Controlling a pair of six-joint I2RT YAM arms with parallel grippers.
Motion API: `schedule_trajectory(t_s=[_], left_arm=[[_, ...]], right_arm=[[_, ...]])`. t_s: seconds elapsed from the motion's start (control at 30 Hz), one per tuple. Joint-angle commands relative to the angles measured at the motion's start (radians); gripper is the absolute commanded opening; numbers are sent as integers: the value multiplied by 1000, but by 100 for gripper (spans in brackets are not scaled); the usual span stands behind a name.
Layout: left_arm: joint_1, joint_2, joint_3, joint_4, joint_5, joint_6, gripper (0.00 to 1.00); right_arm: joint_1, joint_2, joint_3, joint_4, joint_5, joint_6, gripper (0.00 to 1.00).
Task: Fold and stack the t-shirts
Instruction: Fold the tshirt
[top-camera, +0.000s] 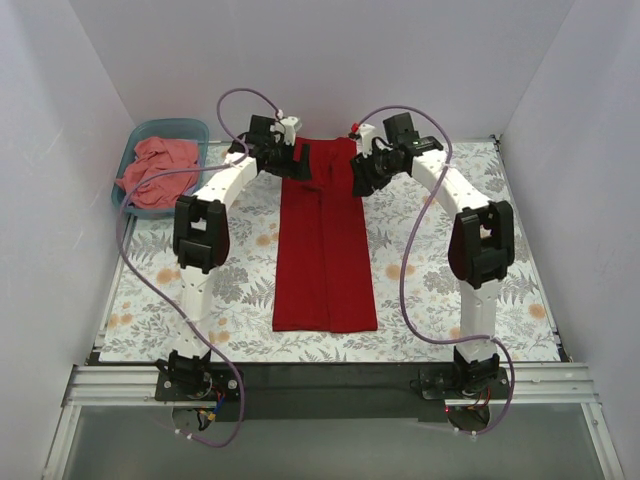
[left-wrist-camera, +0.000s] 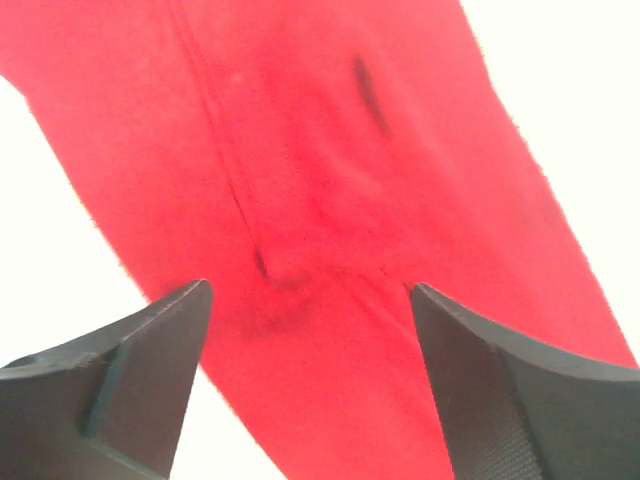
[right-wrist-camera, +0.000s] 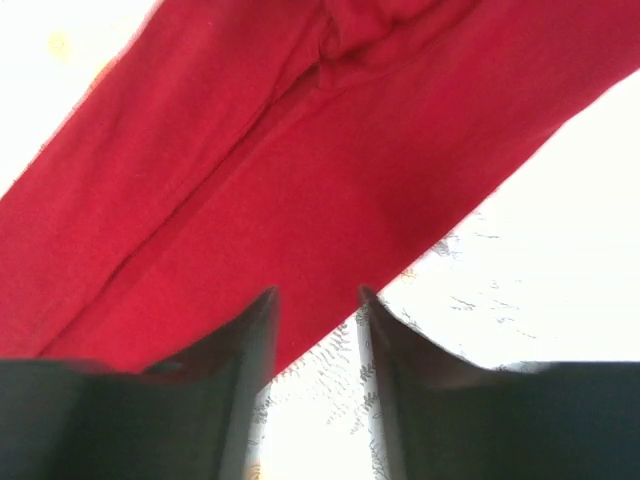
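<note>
Top external: crimson t-shirt (top-camera: 325, 250) laid mid surface (top-camera: 430, 300), folded to a long strip; crosswise folds outstanding. Salmon-pink t-shirt (top-camera: 158, 172) crumpled in far-left tub (top-camera: 190, 127). Left claw (left-wrist-camera: 310, 288) spread wide, right claw (right-wrist-camera: 317, 292) slightly parted, nothing gripped.

The overhead camera looks down from the near side over the whole table (top-camera: 440, 300); both wrist cameras face down, close above the crimson t-shirt (top-camera: 325, 250).

red t-shirt (top-camera: 325, 250): matt soft cloth, stitched seams, fuzzy edges | pink t-shirt (top-camera: 158, 168): matt cloth, crumpled | tub (top-camera: 172, 123): smooth teal plastic, slight sheen | table cover (top-camera: 430, 300): matt leaf-printed sheet, material unclear | left gripper (left-wrist-camera: 310, 288) fingers (left-wrist-camera: 120, 400): black matt plastic
</note>
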Motion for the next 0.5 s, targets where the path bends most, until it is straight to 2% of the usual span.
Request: schedule_trajectory(t_s=[0.0, 0.07, 0.1, 0.2, 0.3, 0.37, 0.43, 0.47], left_arm=[[29, -317, -62, 76, 98, -17, 84], [35, -391, -124, 78, 123, -23, 85], [35, -467, -157, 96, 129, -20, 85], [33, -577, -311, 165, 169, 65, 85], [32, -696, -436, 159, 192, 110, 86], [32, -802, -568, 110, 333, 198, 87], [23, -890, -692, 90, 399, 307, 88], [16, -977, -827, 63, 435, 357, 88]], right_arm=[[-1, -207, 22, 47, 12, -128, 62], [1, -289, 10, 63, 15, -180, 76], [-1, -313, 4, 93, 20, -191, 98], [1, -413, -54, 147, 3, -227, 98], [1, -506, -158, 198, -41, -283, 98], [10, -579, -217, 166, -87, -334, 98], [56, -664, -338, 133, -90, -429, 98], [77, -697, -395, 92, -68, -470, 98]])
